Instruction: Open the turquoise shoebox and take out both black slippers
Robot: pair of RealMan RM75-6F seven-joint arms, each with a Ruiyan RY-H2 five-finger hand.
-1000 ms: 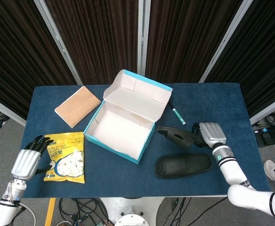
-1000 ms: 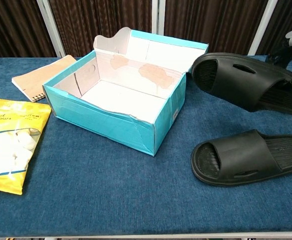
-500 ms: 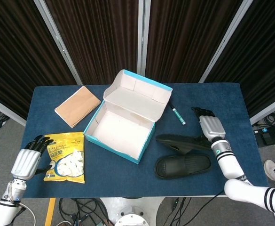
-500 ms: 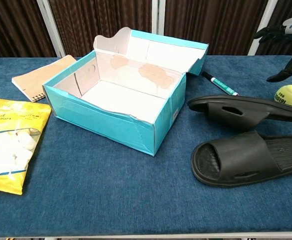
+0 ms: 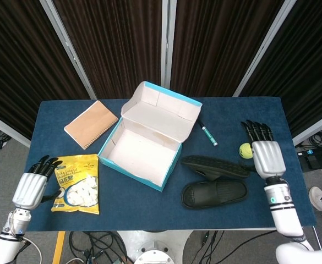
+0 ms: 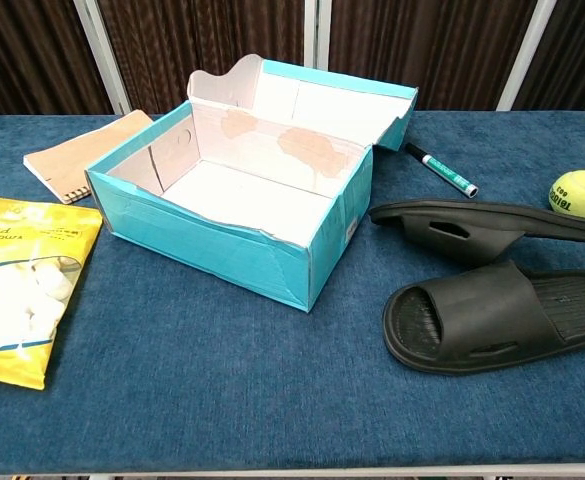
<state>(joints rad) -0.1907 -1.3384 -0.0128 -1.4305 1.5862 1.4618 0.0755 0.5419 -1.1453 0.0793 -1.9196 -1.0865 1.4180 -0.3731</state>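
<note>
Plainly, the turquoise shoebox (image 5: 141,149) stands near the middle of the desk (image 5: 243,113) with its lid (image 5: 163,107) thrown back against the far side; the white interior shows bare in both views, nothing left inside.

Both black slippers lie on the blue cloth just right of the box. The near slipper (image 6: 497,315) sits sole-down, strap up, toe toward the box. The far slipper (image 6: 487,220) rests partly on the near one's edge, tilted; its strap slot faces the chest camera. Judgement: the overlap suggests it was set down close alongside its mate and not squared up, so it leans instead of lying flat.

Right hand (image 5: 264,151) hovers right of the slippers, apart from them, fingers spread and straight, holding nothing. A tennis ball (image 6: 581,190) lies just beside it, and a green marker (image 5: 208,133) sits between the box lid and the ball.

Left hand (image 5: 33,184) hangs at the near-left desk edge, fingers loosely apart, empty, just beside a yellow snack bag (image 5: 78,183). It takes no part here; likely parked clear so the right arm has the work side to itself.

A tan notebook (image 5: 91,124) lies at the far left, close beside the box.

Judgement: box open, both slippers out, so the task looks finished or all but. The leaning slipper seems stable enough, propped by its mate.
</note>
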